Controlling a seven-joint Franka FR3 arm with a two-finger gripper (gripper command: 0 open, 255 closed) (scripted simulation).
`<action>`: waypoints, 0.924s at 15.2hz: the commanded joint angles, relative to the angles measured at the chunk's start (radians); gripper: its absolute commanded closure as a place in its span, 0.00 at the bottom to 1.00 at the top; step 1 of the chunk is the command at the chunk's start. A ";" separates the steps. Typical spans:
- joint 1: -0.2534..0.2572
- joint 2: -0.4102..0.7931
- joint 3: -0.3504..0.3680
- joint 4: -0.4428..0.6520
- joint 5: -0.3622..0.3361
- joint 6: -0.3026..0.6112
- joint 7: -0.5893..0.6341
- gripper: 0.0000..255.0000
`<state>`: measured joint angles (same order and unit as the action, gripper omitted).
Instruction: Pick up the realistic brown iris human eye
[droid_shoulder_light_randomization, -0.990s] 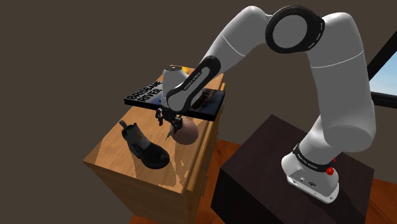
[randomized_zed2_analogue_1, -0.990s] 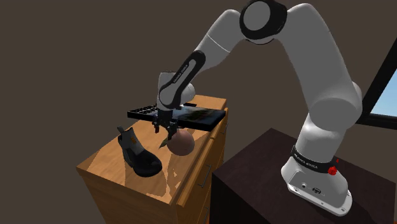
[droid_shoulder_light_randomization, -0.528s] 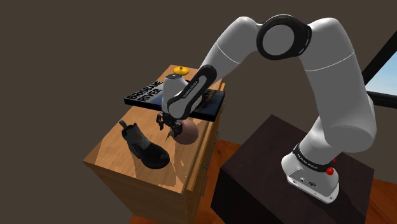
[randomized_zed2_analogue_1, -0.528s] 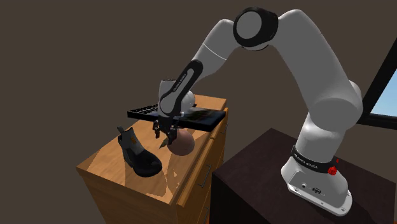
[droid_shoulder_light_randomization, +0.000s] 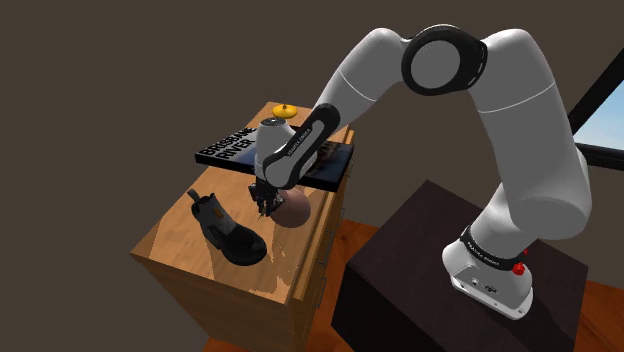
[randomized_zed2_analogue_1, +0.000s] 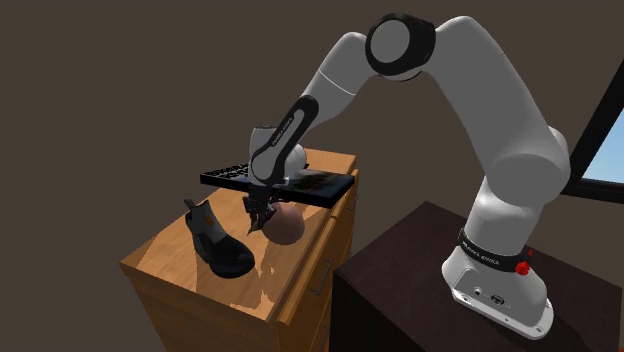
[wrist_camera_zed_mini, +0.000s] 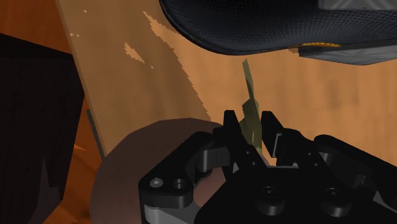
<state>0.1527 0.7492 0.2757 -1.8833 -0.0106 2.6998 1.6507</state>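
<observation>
the pinkish-brown round eyeball sits at the wooden cabinet's edge nearest the dark stand. the black pincer is clamped on its thin olive stalk. probably light and slick-sided; the stalk looks flimsy, so the ball may swing.

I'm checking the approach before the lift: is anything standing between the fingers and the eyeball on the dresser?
Nothing visible does. The gripper is at the brownish eyeball, its fingers apparently clasping the olive stalk on it. The black boot lies apart, beside.
</observation>
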 joint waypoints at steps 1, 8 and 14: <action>-0.002 0.001 -0.002 0.001 0.000 0.001 0.000 1.00; -0.010 -0.057 0.010 -0.016 0.008 -0.038 0.004 1.00; -0.023 -0.124 0.024 -0.033 0.020 -0.088 0.005 1.00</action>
<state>0.1365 0.6459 0.2971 -1.9086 0.0071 2.6154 1.6579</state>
